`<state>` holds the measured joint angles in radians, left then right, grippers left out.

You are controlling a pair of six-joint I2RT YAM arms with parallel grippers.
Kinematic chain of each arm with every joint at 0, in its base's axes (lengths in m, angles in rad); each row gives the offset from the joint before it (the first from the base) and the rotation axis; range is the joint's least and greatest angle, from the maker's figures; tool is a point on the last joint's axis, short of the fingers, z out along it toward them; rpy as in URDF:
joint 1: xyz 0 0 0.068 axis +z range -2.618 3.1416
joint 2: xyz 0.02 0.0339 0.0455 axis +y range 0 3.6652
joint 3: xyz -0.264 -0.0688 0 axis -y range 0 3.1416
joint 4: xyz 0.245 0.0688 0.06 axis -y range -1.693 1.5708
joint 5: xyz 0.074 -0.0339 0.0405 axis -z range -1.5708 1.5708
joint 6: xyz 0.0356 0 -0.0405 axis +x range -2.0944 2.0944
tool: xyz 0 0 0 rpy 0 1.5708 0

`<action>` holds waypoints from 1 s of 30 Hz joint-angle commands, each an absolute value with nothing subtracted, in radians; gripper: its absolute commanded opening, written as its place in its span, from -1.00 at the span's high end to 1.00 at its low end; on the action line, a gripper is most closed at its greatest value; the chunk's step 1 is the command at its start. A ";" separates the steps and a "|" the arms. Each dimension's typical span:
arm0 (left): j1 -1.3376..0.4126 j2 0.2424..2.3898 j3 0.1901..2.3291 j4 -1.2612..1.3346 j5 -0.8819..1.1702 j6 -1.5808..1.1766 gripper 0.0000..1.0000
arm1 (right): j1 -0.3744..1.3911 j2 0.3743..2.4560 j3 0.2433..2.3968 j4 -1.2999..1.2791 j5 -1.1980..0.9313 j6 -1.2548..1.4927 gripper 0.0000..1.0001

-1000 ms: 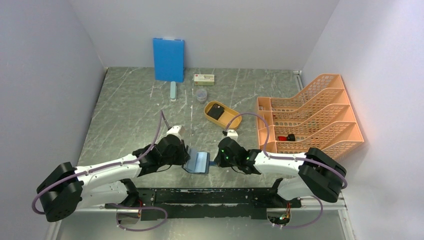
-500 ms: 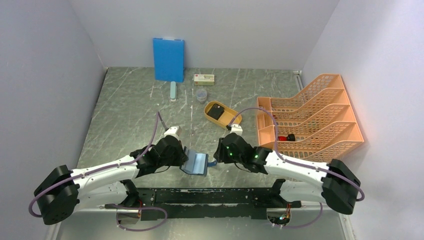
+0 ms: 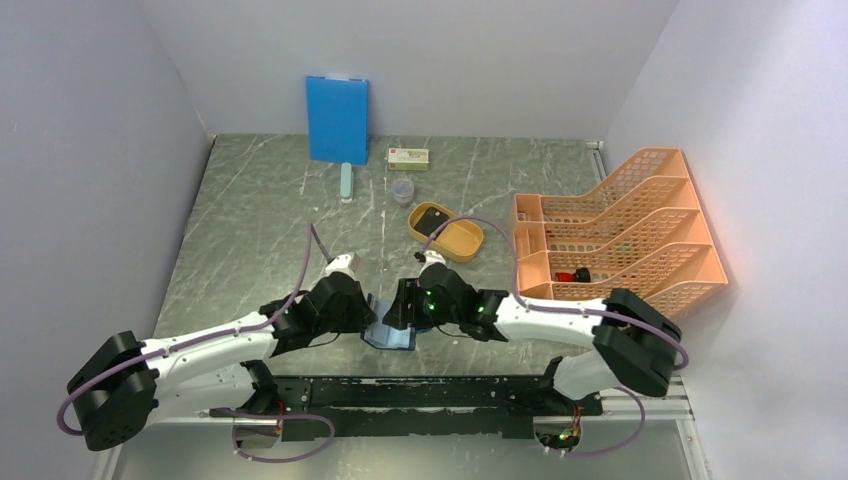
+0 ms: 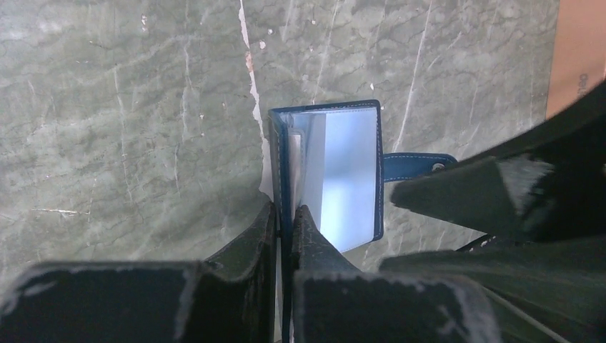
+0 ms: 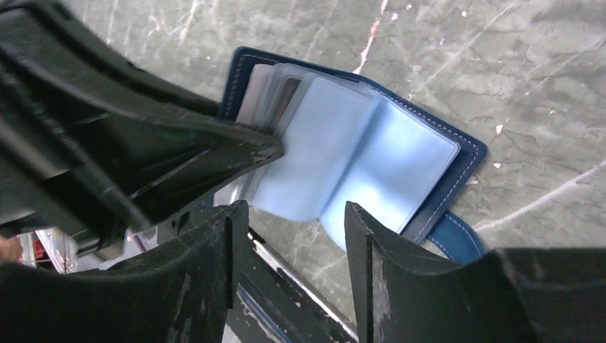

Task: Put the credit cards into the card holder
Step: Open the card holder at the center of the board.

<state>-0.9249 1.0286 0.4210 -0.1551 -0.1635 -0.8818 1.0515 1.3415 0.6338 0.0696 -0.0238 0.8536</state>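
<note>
The card holder (image 3: 392, 338) lies open near the table's front edge, dark navy outside with light blue plastic sleeves (image 5: 371, 164) inside and a clasp tab (image 4: 418, 166). My left gripper (image 4: 286, 209) is shut on its left cover, which stands upright between the fingers. My right gripper (image 5: 289, 211) hangs open just over the near edge of the sleeves, with nothing between its fingers. In the top view the two grippers (image 3: 368, 312) (image 3: 398, 308) nearly meet above the holder. Grey and brown shapes (image 5: 266, 93) show in the left sleeves; I cannot tell whether they are credit cards.
A yellow-orange oval tray (image 3: 465, 242) with a dark flat thing (image 3: 432, 222) sits behind the right gripper. An orange mesh file rack (image 3: 620, 235) fills the right side. A blue board (image 3: 337, 118), a small box (image 3: 408, 157), a cup (image 3: 402, 190) and a pale bar (image 3: 346, 181) stand at the back.
My right gripper has opened and swung left over the open card holder. My left gripper has closed fully on the cover and stayed where it was.
</note>
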 commanded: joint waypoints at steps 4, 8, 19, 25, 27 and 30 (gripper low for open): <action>-0.927 1.009 0.389 -0.158 -0.132 -0.888 0.89 | 1.052 1.474 0.598 0.246 -0.004 0.965 -0.07; -0.928 0.996 0.377 -0.153 -0.125 -0.887 0.84 | 1.041 1.533 0.603 0.234 0.023 0.968 0.22; -0.927 0.975 0.377 -0.171 -0.137 -0.874 0.29 | 1.023 1.606 0.569 0.219 0.044 0.940 0.80; -0.928 0.967 0.389 -0.203 -0.155 -0.864 0.16 | 1.023 1.626 0.566 0.216 0.052 0.931 0.94; -0.928 0.951 0.389 -0.212 -0.164 -0.865 0.09 | 1.022 1.633 0.563 0.213 0.055 0.929 0.96; -0.928 0.920 0.387 -0.224 -0.173 -0.867 -0.02 | 1.022 1.636 0.554 0.213 0.058 0.927 0.97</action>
